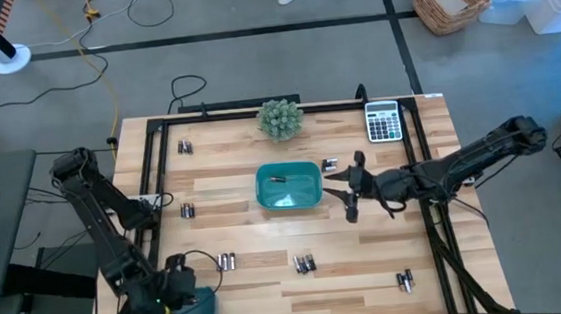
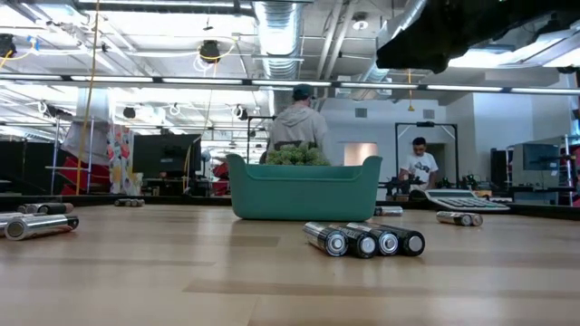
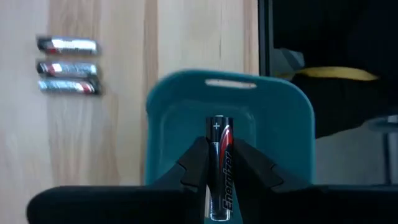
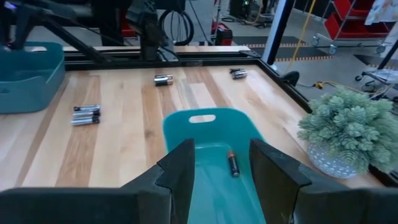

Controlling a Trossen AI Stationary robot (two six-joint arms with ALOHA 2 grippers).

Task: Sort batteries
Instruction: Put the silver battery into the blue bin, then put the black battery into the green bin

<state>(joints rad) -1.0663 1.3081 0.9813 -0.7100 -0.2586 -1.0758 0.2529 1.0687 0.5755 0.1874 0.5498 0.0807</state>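
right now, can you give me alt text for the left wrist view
The left gripper holds a black battery upright between its fingers, over a teal tray at the table's edge. Three more batteries lie side by side on the wooden table beyond the tray.

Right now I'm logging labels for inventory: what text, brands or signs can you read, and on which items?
"Energizer": on the battery held in the left gripper over the corner tray.
"+": near that battery's top end.
Calculator keys: too small to read.
Loose batteries: print unreadable.
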